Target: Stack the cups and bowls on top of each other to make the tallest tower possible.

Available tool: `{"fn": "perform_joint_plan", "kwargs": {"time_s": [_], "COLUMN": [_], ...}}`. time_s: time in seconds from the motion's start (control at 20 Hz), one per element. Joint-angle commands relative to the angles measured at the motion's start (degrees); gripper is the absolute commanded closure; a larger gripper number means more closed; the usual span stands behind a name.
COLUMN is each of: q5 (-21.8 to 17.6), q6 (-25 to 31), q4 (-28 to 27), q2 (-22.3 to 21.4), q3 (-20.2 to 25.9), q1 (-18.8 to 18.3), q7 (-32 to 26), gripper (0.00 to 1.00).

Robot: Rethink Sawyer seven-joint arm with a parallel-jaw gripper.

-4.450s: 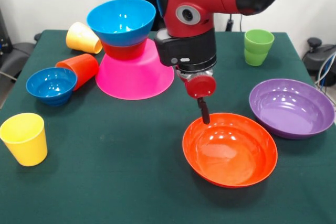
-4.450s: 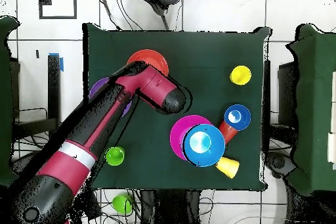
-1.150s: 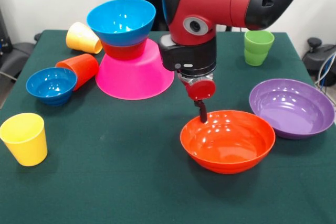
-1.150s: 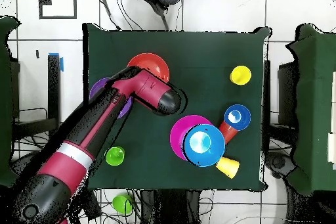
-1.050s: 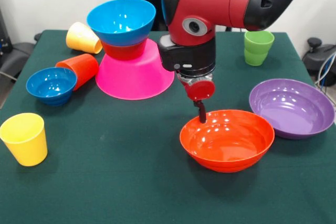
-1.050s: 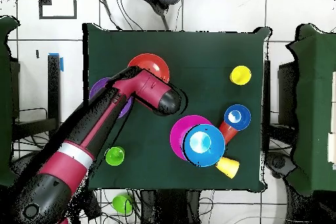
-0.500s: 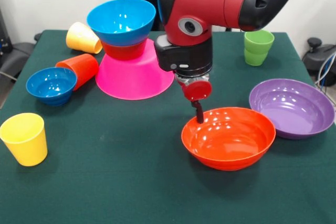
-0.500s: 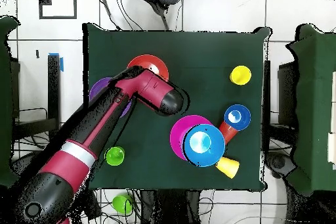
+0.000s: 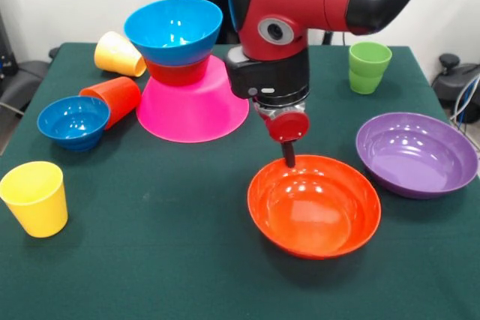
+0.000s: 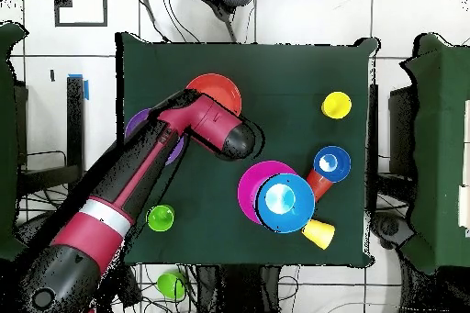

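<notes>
Nearest me, lower centre of the front view, the orange bowl (image 9: 314,206) hangs tilted, lifted by its far rim; my gripper (image 9: 289,157) is pinched closed on that rim. I judge it light, stiff and slick, glossy thin plastic, so a rim hold is the only grip and it may swing. Lower left stands a yellow cup (image 9: 34,198), tapered. At right lies the purple bowl (image 9: 417,155), shallow. Upper left is the tower (image 9: 185,73), pink base, blue on top.
</notes>
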Motion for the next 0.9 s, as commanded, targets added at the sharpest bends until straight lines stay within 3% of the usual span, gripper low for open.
{"fn": "perform_joint_plan", "kwargs": {"time_s": [0.05, 0.45, 0.7, 0.9], "q5": [3.2, 4.4, 5.9, 3.9], "q6": [0.7, 0.9, 1.3, -3.0], "q4": [2.2, 6.6, 12.5, 19.3], "q2": [0.0, -1.5, -5.3, -10.5], "q3": [11.7, 12.7, 14.1, 13.9], "q1": [0.6, 2.5, 3.2, 3.8], "q7": [-8.3, -10.8, -17.7, -23.6], "gripper": [1.00, 1.00, 1.00, 1.00]}}
